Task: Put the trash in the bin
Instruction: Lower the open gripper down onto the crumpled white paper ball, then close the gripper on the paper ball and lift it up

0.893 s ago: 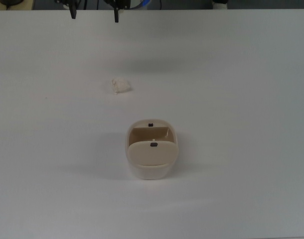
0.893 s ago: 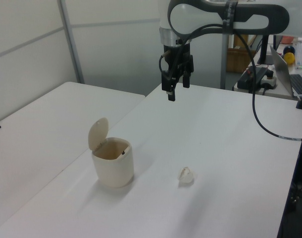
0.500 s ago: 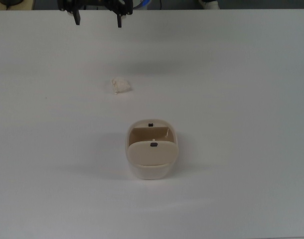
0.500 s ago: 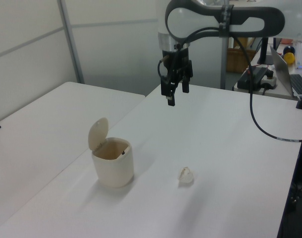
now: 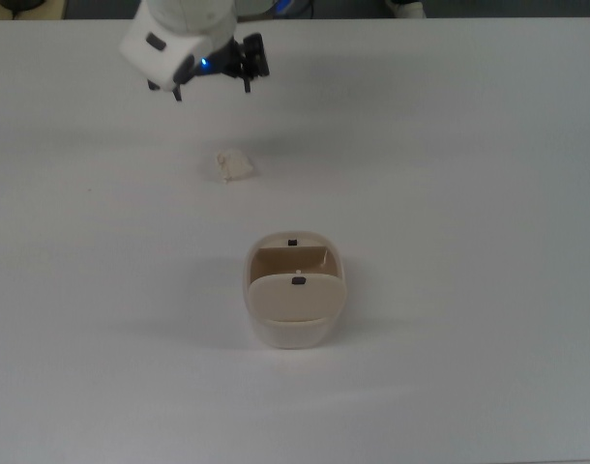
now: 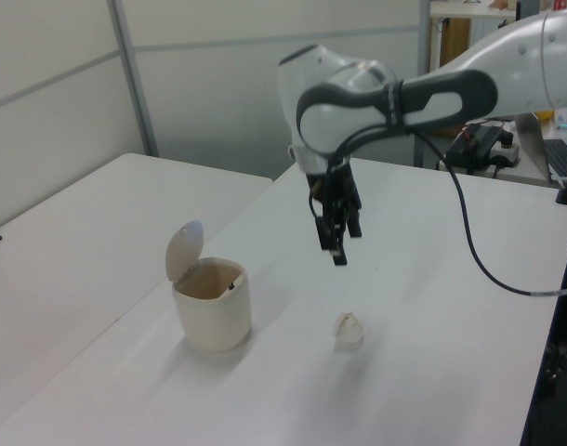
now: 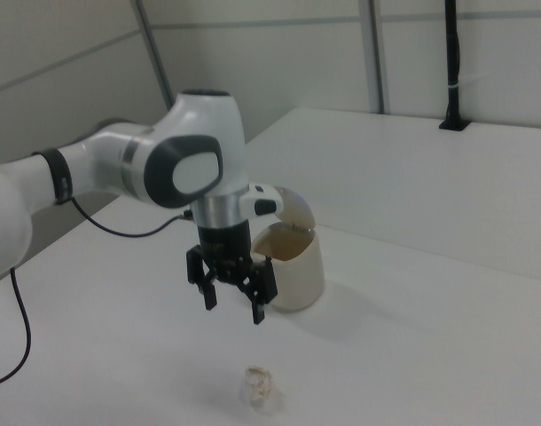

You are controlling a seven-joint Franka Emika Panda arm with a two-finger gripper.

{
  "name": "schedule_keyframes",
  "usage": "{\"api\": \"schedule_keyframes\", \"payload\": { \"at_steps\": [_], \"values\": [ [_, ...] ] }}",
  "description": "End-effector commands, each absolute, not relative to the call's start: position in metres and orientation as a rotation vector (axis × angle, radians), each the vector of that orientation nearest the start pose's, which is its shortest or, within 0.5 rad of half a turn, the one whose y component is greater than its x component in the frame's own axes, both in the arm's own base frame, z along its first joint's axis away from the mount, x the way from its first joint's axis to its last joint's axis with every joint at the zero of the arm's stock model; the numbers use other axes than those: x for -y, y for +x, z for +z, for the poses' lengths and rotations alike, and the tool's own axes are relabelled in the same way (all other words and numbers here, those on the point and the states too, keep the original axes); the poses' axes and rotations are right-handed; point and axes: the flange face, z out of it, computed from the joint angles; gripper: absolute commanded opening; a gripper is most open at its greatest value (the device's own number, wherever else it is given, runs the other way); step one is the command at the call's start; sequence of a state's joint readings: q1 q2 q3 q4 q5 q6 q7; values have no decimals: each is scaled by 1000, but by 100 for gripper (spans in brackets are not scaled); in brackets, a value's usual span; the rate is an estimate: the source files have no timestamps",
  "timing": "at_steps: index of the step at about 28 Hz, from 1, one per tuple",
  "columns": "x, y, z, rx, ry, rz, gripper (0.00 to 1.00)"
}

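The trash [image 5: 234, 165] is a small crumpled white wad lying on the white table; it also shows as the trash [image 6: 349, 329] and the trash [image 7: 260, 388]. The bin [image 5: 295, 329] is a cream oval tub, its flap lid [image 6: 183, 249] tipped up and its mouth open; it stands apart from the wad, as the bin [image 6: 212, 316] and the bin [image 7: 299, 275] also show. My gripper [image 5: 212, 92] hangs open and empty above the table, just beyond the wad towards the top view's upper edge. The gripper [image 6: 339, 243] and the gripper [image 7: 233, 309] point down, well above the wad.
A second white table [image 6: 70, 232] adjoins on the left view's left. A black cable [image 6: 488, 265] trails from the arm towards the left view's right edge. A black post [image 7: 451, 62] stands at the far side in the right view.
The arm has swung in over the table and come down towards the trash, its white wrist now showing in the top view. The fingers stay open. Trash and bin have not moved.
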State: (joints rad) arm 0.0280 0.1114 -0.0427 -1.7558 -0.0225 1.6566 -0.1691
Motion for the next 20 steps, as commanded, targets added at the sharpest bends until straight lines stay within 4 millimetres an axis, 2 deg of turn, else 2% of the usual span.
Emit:
{"api": "schedule_keyframes", "payload": {
  "at_steps": [1, 3, 4, 6, 10, 16, 20],
  "values": [
    [1, 564, 435, 298, -3114, 324, 100],
    [0, 566, 420, 302, -3114, 327, 100],
    [-3, 571, 405, 301, -3116, 337, 100],
    [-10, 575, 389, 325, -3120, 351, 100],
    [-13, 582, 358, 371, -3150, 366, 100],
    [-12, 586, 337, 409, -3176, 393, 100],
    [-12, 581, 329, 429, -3182, 426, 100]
  ]
}}
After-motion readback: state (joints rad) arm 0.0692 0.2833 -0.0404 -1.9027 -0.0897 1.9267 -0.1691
